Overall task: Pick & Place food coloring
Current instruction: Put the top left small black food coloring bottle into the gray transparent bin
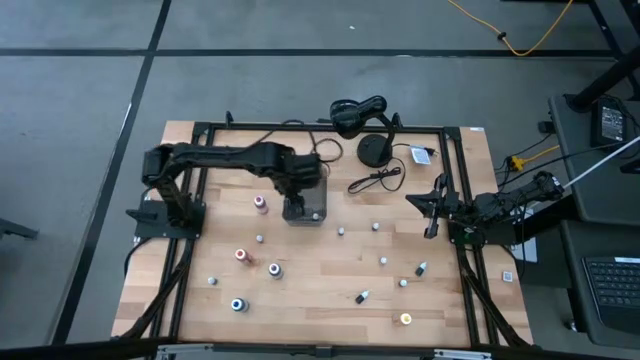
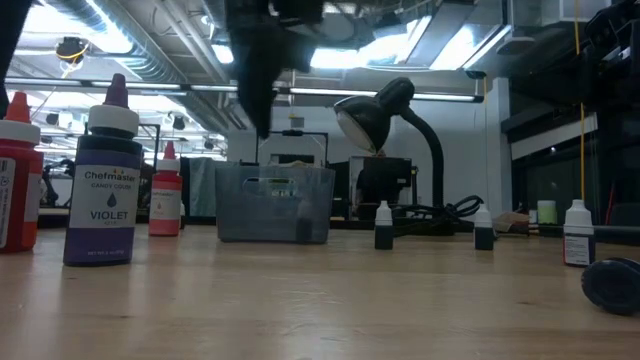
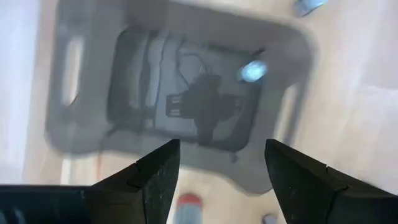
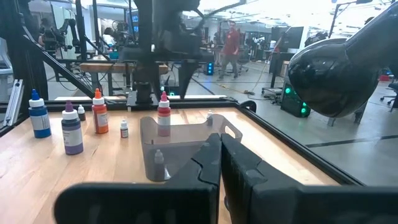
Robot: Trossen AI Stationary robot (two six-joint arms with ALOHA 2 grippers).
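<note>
Hovering over gray tray, open left end effector hides part of tray.

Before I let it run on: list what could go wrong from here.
1. The left gripper hangs open over the gray tray, where one small bottle already lies; a careless descent could knock the tray's wall.
2. The pink-capped bottle stands close beside the tray, and the arm might tip it when swinging away.
3. Some bottles, like the white-capped dark one, lie on their side and may roll when grasped.
</note>
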